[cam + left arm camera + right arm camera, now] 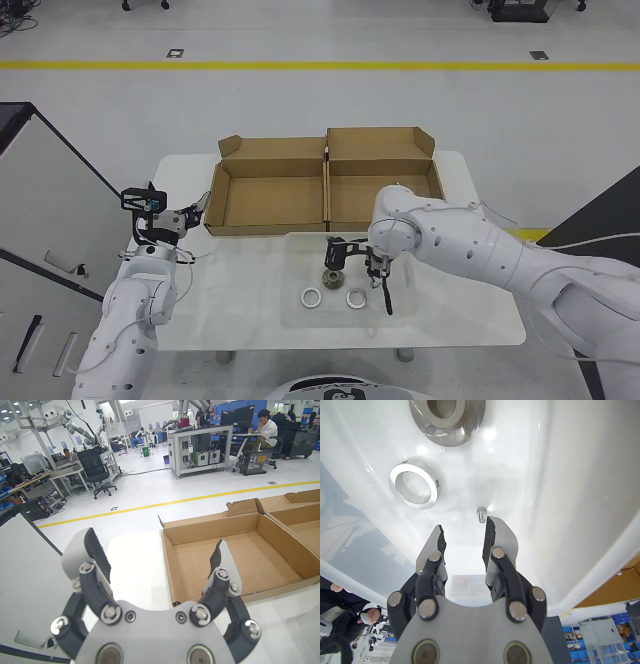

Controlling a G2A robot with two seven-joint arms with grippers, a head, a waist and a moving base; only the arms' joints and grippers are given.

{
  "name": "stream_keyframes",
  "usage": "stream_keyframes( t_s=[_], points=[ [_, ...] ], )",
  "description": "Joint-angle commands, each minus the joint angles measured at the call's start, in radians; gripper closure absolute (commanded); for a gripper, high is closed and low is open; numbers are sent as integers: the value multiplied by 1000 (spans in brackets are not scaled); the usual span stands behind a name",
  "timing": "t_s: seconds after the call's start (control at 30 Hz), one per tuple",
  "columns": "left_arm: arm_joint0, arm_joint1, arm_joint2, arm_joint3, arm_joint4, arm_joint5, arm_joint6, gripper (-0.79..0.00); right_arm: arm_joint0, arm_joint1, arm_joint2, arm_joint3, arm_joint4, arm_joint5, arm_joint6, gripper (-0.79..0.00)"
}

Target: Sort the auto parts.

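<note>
Nearest, on the white tabletop (pixel 230 300), sits a shallow translucent white plastic tray (pixel 300 255) holding the parts. These are a dull grey metal flange with bolt holes (pixel 450 437), a shiny silver metal ring collar (pixel 412 463), a second pale ring (pixel 311 297) and a small silver socket-head bolt (pixel 481 515).

The right claw (pixel 465 525) hangs inside the tray, fingers spread and holding nothing. One fingertip is just beside the bolt, and whether it touches can't be told. The ring collar lies near it and the flange beyond that.

The left claw (pixel 155 540) is off to the side over the tabletop edge, spread wide and empty, just beside the left box corner.

Farthest are two open brown cardboard boxes side by side and touching, the left box (pixel 268 200) and the right box (pixel 370 190). Both floors look bare where visible, though the right arm hides part of the right box.

Progress looks like the very start, with nothing sorted. Every part seen lies in the tray and no box holds anything. The bolt is probably the first pick. Left to do: the bolt, both rings and the flange all need to go into boxes.
</note>
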Motion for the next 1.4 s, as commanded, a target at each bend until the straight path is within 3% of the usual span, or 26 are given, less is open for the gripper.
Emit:
stream_keyframes(
  t_s=[0.0,0.67,0.87,1.07,1.37],
  points=[
    [0,0,0,0,0,0,0,-785,-4,-3,0,7,-5,3,3,-354],
    [0,0,0,0,0,0,0,-785,-18,-27,0,66,-18,-13,-13,-268],
    [0,0,0,0,0,0,0,-785,-12,-29,0,67,-23,-15,-15,-280],
    [0,0,0,0,0,0,0,-785,-8,-30,0,60,-38,-18,-18,-345],
    [0,0,0,0,0,0,0,-785,-13,-40,0,74,-64,-37,-37,-339]
  ],
)
